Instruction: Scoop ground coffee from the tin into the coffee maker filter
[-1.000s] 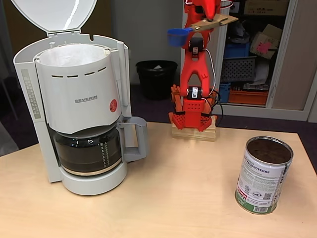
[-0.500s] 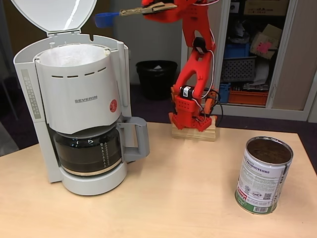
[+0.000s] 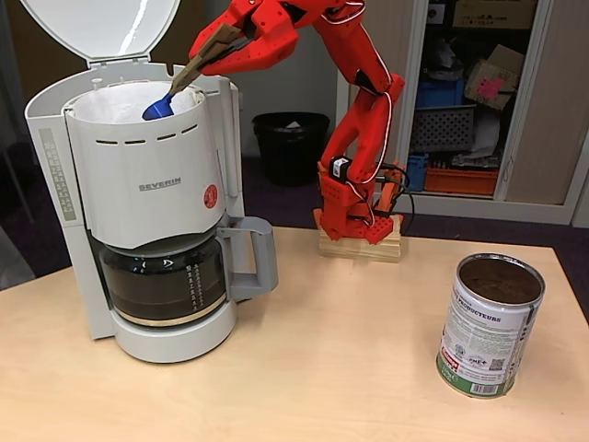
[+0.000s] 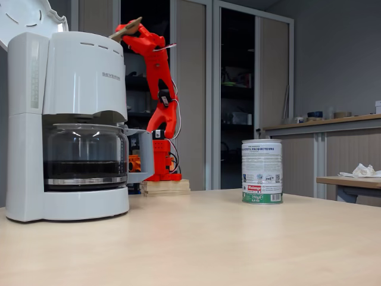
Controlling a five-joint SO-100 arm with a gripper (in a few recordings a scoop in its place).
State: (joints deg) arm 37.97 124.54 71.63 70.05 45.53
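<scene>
The light grey SEVERIN coffee maker stands at the left with its lid up, and the white paper coffee maker filter lines its top basket. My red gripper is shut on the wooden handle of a small blue scoop. The scoop is tilted down with its bowl inside the filter basket. From the side the gripper sits just above the coffee maker. The tin stands upright at the right with dark ground coffee inside it. In the side-on fixed view the tin is seen by its label.
A glass carafe with a grey handle sits in the machine. The arm's base is on a wooden block at the table's back edge. A black bin and shelves with boxes stand on the floor behind.
The arm swung left from above its base to the coffee maker, carrying the scoop. The scoop went from level in the air to tipped down inside the filter basket.
</scene>
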